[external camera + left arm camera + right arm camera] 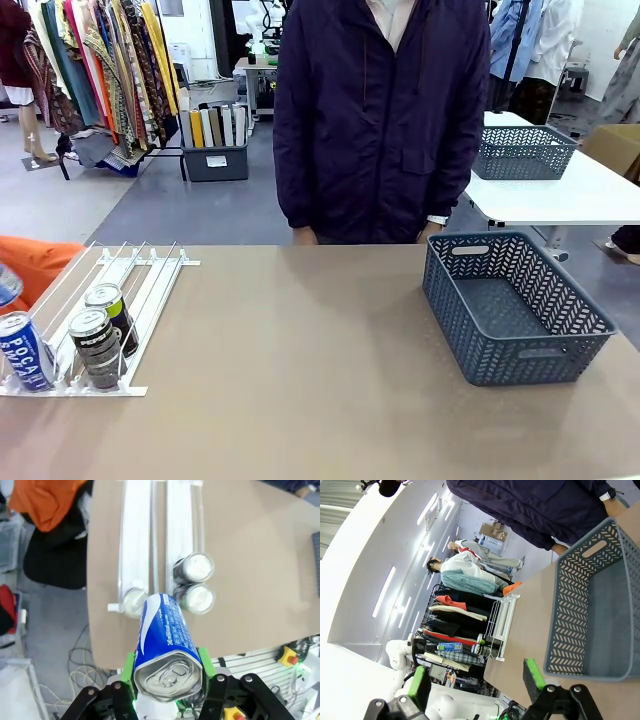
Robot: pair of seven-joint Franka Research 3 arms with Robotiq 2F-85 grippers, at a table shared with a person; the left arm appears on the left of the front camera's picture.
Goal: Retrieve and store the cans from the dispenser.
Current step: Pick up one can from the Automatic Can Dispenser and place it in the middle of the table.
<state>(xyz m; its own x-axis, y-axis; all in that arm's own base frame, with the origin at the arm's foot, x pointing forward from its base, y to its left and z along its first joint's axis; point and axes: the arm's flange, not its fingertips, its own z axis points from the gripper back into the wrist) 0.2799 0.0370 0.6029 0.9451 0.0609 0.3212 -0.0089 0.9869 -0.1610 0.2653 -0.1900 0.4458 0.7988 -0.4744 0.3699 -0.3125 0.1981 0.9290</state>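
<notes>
Left wrist view: your left tool (167,670) grips a slim blue-and-white aluminium can (164,630); right wrist view: right tool (477,676) released.

Left claw (167,672): I note a black housing with a slight sheen, hard and smooth. Its green pads (129,666) look matt and are clamped on the blue-and-white can (165,630).

Blue-and-white can: thin metal, glossy printed wall, bare silver top with a pull tab.

Near black can (97,350) and far black can (113,318): metal, dark satin walls, bright silver tops.

Dispenser (150,285): smooth white rails with a faint sheen. I cannot tell whether they are coated wire or plastic.

Desk (320,350): smooth, matt tan top, laminate in look.

Basket (515,305): moulded grey-blue plastic with matt openwork walls.

Person's jacket (380,120): dark navy cloth, matt.
</notes>
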